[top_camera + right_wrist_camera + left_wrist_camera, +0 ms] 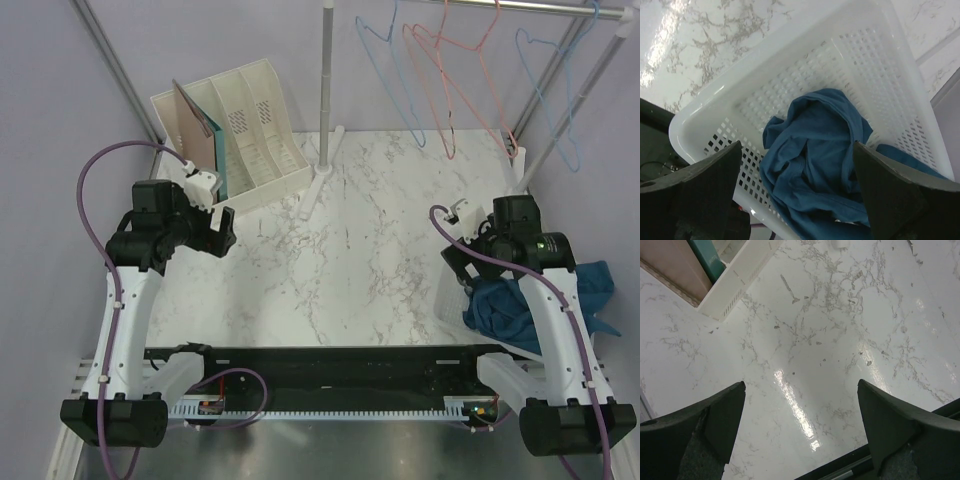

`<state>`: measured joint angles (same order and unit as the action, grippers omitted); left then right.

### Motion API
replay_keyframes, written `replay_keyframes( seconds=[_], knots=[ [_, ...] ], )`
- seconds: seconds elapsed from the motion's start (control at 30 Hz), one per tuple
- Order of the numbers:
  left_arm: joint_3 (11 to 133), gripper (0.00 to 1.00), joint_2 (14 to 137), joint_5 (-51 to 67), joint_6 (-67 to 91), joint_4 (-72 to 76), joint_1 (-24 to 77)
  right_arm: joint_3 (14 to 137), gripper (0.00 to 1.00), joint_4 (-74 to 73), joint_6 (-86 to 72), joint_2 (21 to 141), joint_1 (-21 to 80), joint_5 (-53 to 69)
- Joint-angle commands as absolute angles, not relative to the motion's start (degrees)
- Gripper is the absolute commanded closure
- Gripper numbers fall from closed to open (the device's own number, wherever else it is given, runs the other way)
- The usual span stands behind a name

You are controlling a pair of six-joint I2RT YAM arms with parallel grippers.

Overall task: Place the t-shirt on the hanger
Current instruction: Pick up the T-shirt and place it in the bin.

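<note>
The dark teal t-shirt (815, 150) lies crumpled in a white perforated basket (700, 115) at the table's right edge, and it also shows in the top view (510, 305). My right gripper (797, 142) hangs open just above the shirt, its jaws wide apart and holding nothing. Two thin light-blue wire hangers (372, 32) (548, 105) hang from the rail at the back right, far from both grippers. My left gripper (801, 382) is open and empty over bare marble at the left (222, 232).
Pink-red wire hangers (432, 95) hang between the blue ones. The rack's upright pole (325, 90) stands at the back centre. A white file organiser (250, 130) with folders stands at the back left, also in the left wrist view (735, 280). A black rail runs along the near edge.
</note>
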<state>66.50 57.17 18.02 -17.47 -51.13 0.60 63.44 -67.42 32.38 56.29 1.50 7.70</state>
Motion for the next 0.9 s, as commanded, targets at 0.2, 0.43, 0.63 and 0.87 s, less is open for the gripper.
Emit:
replay_keyframes(
  seconds=[0.2, 0.43, 0.63, 0.87],
  knots=[
    [68.91, 0.01, 58.36, 21.00, -20.39, -52.38, 1.23, 61.97, 0.02, -76.55, 42.53, 54.76, 1.14, -5.18],
    [68.47, 0.01, 58.89, 21.27, -21.53, -52.38, 1.93, 52.93, 0.02, -75.07, 50.09, 57.56, -4.73, -8.61],
    [68.29, 0.01, 58.89, 22.24, -21.36, -52.21, 2.11, 44.32, 0.02, -62.78, 54.57, 65.38, -10.10, -12.47],
    [67.24, 0.01, 58.19, 24.07, -21.45, -51.24, 2.11, 36.38, 0.04, -52.30, 55.11, 71.45, -10.63, -14.42]
  ],
)
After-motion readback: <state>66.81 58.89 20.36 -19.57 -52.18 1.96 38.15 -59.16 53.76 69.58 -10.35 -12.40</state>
